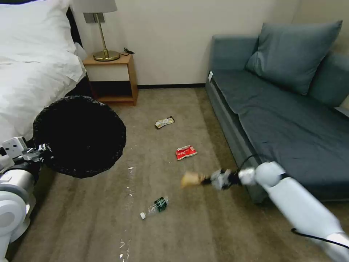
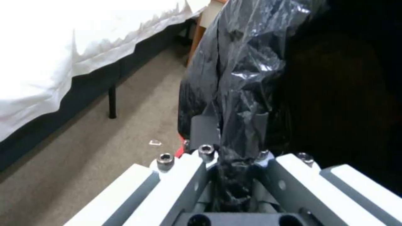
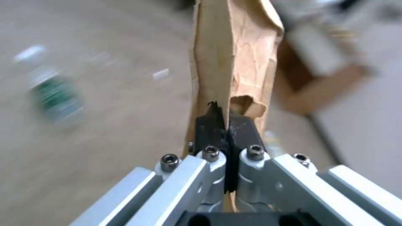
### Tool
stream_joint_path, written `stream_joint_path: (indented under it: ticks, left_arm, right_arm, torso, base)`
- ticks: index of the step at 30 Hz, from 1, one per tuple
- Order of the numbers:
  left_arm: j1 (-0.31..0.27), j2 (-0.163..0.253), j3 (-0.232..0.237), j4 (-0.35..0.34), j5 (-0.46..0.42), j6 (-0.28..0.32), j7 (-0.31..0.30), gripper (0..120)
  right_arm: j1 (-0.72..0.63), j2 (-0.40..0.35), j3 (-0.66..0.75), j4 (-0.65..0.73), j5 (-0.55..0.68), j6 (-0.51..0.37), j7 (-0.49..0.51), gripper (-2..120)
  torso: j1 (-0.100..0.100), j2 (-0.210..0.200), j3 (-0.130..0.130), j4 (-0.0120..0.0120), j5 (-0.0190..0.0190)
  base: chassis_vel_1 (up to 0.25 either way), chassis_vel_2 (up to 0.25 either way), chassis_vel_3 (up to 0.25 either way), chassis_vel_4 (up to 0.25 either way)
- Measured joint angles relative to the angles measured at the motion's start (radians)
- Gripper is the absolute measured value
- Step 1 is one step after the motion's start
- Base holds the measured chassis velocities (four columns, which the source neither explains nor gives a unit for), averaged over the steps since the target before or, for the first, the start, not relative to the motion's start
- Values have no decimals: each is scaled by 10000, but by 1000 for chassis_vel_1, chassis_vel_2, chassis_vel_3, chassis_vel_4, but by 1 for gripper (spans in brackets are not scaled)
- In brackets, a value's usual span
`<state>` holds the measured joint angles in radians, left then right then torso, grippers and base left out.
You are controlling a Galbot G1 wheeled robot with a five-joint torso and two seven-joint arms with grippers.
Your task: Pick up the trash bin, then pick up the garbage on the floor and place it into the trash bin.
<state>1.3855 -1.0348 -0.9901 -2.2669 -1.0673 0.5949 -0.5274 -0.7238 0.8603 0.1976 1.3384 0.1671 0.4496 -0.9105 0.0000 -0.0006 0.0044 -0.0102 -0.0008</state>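
Head view, tan paper bag (image 1: pixel 192 179) lengthwise toward trash bin (image 1: pixel 80 135)

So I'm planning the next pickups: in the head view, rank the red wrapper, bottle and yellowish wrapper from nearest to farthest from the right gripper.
From the right gripper, holding the paper bag:
1. Red wrapper, just beyond it.
2. Bottle, nearer the robot, leftward.
3. Yellowish wrapper, farthest, toward the nightstand.

Left gripper (image 1: pixel 45 149) raised at the left, fingers (image 2: pixel 205 130) clamped; right gripper (image 1: pixel 208 179) outstretched low, fingers (image 3: pixel 209 128) pinched.
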Motion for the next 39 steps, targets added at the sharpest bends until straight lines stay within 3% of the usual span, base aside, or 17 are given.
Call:
stream_joint_path:
  ticks: [2, 4, 8, 10, 13, 15, 20, 25, 30, 39]
  left_arm:
    - [-14, -1, 37, 52, 31, -6, 7, 0]
    - [-82, -46, 222, 187, 161, -41, 85, 0]
    - [-157, -75, 399, 262, 212, -75, 89, 0]
    - [-185, -83, 563, 268, 223, -85, 89, 0]
    - [-183, -84, 622, 258, 238, -93, 90, 0]
    - [-117, -94, 723, 221, 280, -95, 95, 0]
    - [6, -164, 888, 212, 300, -75, 93, 0]
    - [134, -361, 1338, 210, 544, -69, 225, 0]
    - [93, -513, 1737, 262, 645, -71, 189, 0]
    - [198, -598, 1918, 245, 712, -66, 139, 0]
  right_arm:
    - [-107, -79, 254, 186, 486, -168, 265, 0]
    - [-458, -285, 784, 1166, 2721, -953, 1255, 0]
    - [-448, -393, 721, 2540, 4140, -1701, 2126, 0]
    - [93, -376, 50, 3910, 5148, -2267, 2843, 0]
    - [447, -311, -412, 4424, 5442, -2463, 3077, 0]
    - [1299, -81, -1694, 5167, 5907, -2831, 3443, 0]
    - [2451, 317, -3423, 5399, 6186, -3010, 3614, 0]
    - [4593, 1182, -5456, 4895, 6195, -3015, 3626, 0]
    - [5163, 2004, -6383, 4374, 5956, -2998, 3631, 0]
    - [5083, 3280, -7332, 2863, 5097, -2645, 3526, 0]
  torso:
    - [0, 0, 0, -2, -1]
    - [1, 0, 1, -9, 2]
    - [0, 0, -1, -7, -3]
    - [0, 0, 0, 0, -4]
    - [0, 0, -1, 3, -6]
    - [0, 0, 0, 2, -4]
    - [0, -1, 1, -1, -3]
    - [0, 0, 0, 1, -7]
    - [0, 0, 1, -6, -5]
    - [0, -1, 1, 1, -5]
  base:
    - [0, 0, 0, 0]
    - [0, 0, 0, 0]
    - [0, 0, 0, 0]
    - [0, 0, 0, 0]
    - [0, 0, 0, 0]
    - [0, 0, 0, 0]
    - [0, 0, 0, 0]
    - [0, 0, 0, 0]
    - [0, 0, 0, 0]
    - [0, 0, 0, 0]
